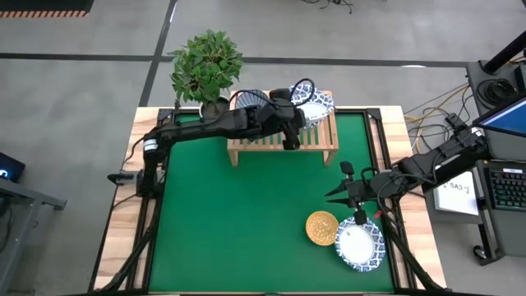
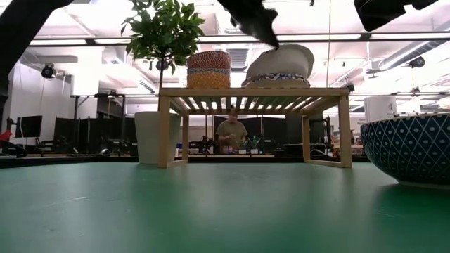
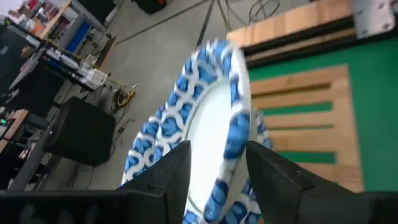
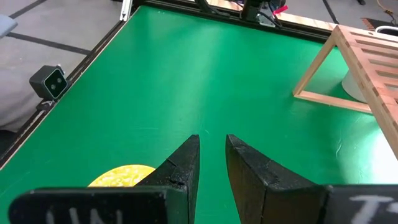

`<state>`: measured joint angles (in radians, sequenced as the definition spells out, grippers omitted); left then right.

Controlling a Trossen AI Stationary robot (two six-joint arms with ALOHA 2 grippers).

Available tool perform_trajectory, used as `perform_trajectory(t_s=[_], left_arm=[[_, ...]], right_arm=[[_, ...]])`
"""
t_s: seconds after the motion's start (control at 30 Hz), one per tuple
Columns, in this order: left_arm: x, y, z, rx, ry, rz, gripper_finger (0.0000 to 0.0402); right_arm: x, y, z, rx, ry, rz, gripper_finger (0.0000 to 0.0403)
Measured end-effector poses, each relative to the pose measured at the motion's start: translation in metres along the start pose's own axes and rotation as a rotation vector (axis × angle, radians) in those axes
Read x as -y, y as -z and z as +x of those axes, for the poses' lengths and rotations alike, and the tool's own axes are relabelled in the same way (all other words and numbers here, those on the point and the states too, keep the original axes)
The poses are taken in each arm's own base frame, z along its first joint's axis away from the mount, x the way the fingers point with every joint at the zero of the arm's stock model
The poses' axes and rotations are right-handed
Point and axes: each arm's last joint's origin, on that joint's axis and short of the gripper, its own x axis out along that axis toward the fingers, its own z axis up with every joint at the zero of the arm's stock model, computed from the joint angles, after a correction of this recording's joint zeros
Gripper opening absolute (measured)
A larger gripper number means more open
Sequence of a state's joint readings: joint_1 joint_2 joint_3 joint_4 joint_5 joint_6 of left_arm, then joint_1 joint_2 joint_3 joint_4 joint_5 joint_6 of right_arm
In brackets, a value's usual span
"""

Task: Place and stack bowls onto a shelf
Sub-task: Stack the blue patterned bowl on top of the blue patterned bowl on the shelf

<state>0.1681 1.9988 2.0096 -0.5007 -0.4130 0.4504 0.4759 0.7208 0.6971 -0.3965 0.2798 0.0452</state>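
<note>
Near edge of the green table [image 1: 246, 214]: a white blue-rimmed bowl [image 1: 360, 244] sits empty, touching the yellow-orange bowl [image 1: 321, 228] beside it, and the right gripper [image 1: 339, 192] hovers just above them, fingers nearly together with a narrow gap, holding nothing. Farther back, the shelf [image 1: 283, 141] carries a striped bowl [image 2: 209, 69] at its plant-side end. The left gripper [image 3: 217, 158] over the shelf's other end is letting go of the rim of a tilted blue-patterned bowl [image 3: 211, 118] resting on another one there [image 2: 278, 79].
</note>
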Motion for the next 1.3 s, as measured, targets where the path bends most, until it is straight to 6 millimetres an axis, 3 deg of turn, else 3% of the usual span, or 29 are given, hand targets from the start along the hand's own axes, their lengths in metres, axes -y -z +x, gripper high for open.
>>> perform_trajectory(t_s=[0.23,0.4,0.7,1.3], left_arm=[[0.003,-0.026,-0.026,0.066,0.024,0.0,0.0154],[0.008,-0.035,-0.035,0.152,0.141,-0.018,0.0131],[0.009,-0.021,-0.012,0.165,0.084,-0.102,0.0007],[0.017,0.004,0.02,0.063,0.025,-0.161,0.0]], right_arm=[[0.0,0.0,0.0,0.0,0.0,0.0,0.0068],[0.0,0.0,0.0,0.0,0.0,0.0,0.0068],[0.0,0.0,0.0,0.0,0.0,-0.003,0.0068],[0.0,0.0,0.0,-0.003,0.001,-0.005,0.0068]])
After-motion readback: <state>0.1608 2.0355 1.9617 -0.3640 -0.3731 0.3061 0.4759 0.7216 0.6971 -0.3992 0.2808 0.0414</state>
